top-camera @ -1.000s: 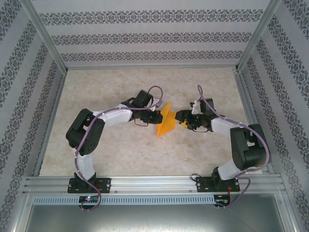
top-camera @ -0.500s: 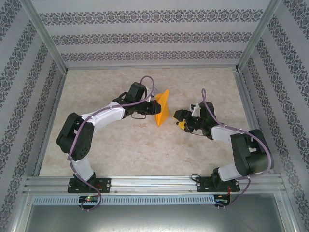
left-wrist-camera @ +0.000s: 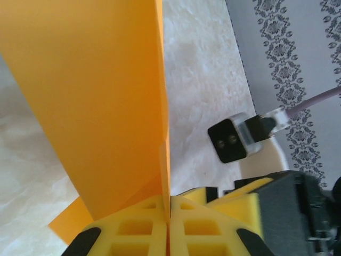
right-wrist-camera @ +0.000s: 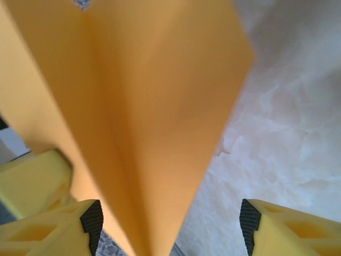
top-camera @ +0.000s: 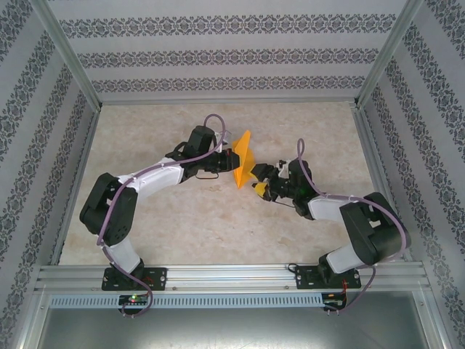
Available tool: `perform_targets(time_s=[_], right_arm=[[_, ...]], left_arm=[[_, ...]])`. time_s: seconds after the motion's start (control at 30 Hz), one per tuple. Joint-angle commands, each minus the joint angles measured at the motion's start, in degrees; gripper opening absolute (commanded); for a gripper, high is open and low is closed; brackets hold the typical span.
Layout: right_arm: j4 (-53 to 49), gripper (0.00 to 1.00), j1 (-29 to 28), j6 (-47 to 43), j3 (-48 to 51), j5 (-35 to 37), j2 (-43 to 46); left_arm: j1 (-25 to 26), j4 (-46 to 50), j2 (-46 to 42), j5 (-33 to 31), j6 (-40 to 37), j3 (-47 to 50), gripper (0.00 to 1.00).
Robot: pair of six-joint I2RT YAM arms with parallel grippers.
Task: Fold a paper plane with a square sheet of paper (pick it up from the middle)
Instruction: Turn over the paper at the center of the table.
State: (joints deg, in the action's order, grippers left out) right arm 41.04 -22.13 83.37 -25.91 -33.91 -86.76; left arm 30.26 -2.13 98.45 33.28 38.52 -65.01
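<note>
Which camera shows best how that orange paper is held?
The left wrist view: the orange paper is clearly pinched in the shut left gripper. The top view shows it small, between both arms. The right wrist view shows its blurred folded face in front of the open right gripper.

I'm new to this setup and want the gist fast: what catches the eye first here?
The bright orange folded paper stands on edge over the middle of the table. The left claw is pinched shut on one edge of it, while the right claw stands open just short of the paper.
</note>
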Motion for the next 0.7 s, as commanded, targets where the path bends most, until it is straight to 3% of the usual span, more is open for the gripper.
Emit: perform_targets(time_s=[0.0, 0.13, 0.43, 0.67], right_arm=[[10.5, 0.68, -2.1, 7.5, 0.5, 4.4, -3.8], [17.1, 0.61, -3.3, 9.7, -0.5, 5.0, -8.1], [18.3, 0.51, -3.5, 8.6, -1.4, 5.9, -9.5], [14.1, 0.32, -3.0, 4.4, -2.0, 5.4, -5.9]], left_arm=[[-0.5, -5.9, -2.9, -1.3, 3.1, 1.3, 0.09], [-0.5, -6.5, -3.0, -1.4, 3.6, 2.0, 0.09], [-0.6, -7.9, -2.0, -1.5, 4.2, 2.8, 0.09], [-0.6, -7.4, -0.5, -0.2, 4.2, 2.2, 0.11]])
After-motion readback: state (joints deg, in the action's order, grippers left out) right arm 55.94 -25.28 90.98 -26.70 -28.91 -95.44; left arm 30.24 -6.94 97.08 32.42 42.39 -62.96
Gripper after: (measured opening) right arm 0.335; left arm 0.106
